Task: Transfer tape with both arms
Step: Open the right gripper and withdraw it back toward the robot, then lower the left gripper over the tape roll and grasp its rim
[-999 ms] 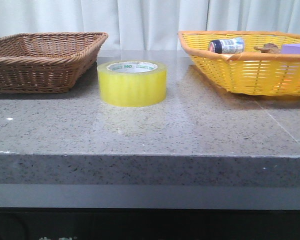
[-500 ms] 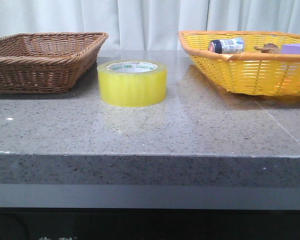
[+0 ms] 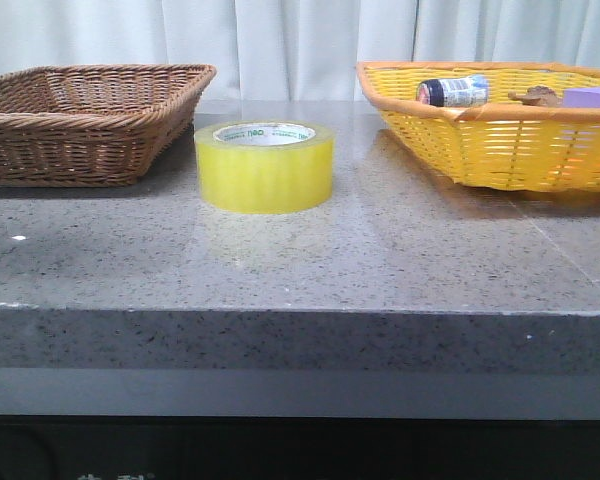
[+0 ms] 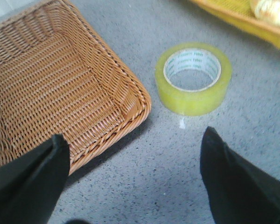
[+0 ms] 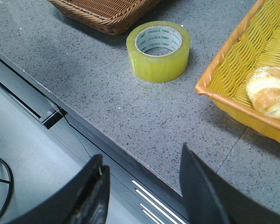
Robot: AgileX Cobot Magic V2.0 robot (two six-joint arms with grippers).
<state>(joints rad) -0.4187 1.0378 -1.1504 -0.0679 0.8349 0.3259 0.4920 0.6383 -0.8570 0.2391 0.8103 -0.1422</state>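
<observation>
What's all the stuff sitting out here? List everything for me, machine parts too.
tape: one, translucent yellow, flat on the table between the baskets
brown basket: one, brown wicker, table's left
yellow basket: one, yellow, table's right
bottle: one, dark-capped, in the yellow basket
purple block: one, in the yellow basket
bread roll: one, golden, in the yellow basket
table: one, grey speckled stone
left gripper: one, black, open
right gripper: one, black, open

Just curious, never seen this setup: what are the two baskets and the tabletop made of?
Brown basket: woven wicker or rattan by its matte, braided strands. Yellow basket: likely glossy plastic weave, though possibly painted. Tabletop: polished speckled grey stone or a stone-look composite, faintly reflecting the tape.
</observation>
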